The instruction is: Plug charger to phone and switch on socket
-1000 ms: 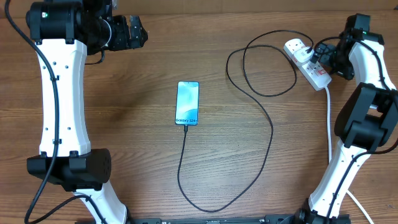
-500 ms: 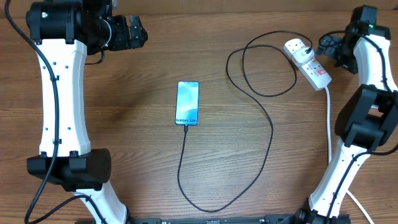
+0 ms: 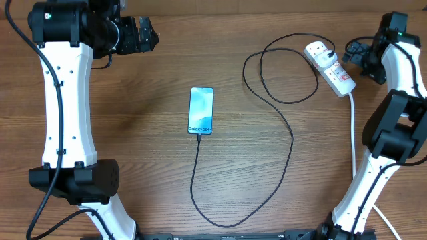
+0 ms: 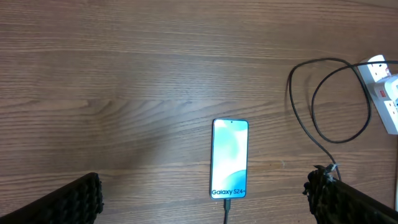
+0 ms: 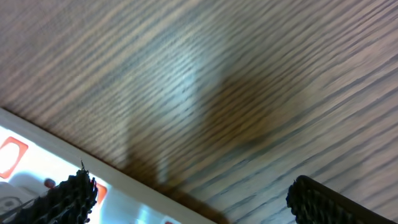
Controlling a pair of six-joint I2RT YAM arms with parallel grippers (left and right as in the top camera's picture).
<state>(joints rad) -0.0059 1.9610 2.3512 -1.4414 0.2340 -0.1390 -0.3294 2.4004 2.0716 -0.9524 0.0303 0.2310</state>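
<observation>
The phone (image 3: 201, 111) lies face up mid-table with its screen lit, and shows in the left wrist view too (image 4: 230, 158). The charger's black cable (image 3: 291, 140) runs from the phone's lower edge, curves toward the front and loops back to a white plug (image 3: 319, 50) in the socket (image 3: 331, 68). My left gripper (image 3: 152, 33) hangs open at the far left, well away from the phone; its fingers (image 4: 68, 202) frame the phone from above. My right gripper (image 3: 353, 53) is open just right of the socket, whose edge and red marks (image 5: 37, 168) fill the lower left of its view.
A thick white lead (image 3: 352, 133) runs from the socket toward the front right, beside the right arm's base. The cable's double loop (image 4: 329, 99) lies on the wood left of the socket. The left arm (image 3: 60, 100) stands along the left side.
My right gripper has drawn back from over the socket toward the right edge, still open. The left arm, phone and cable have not moved.
</observation>
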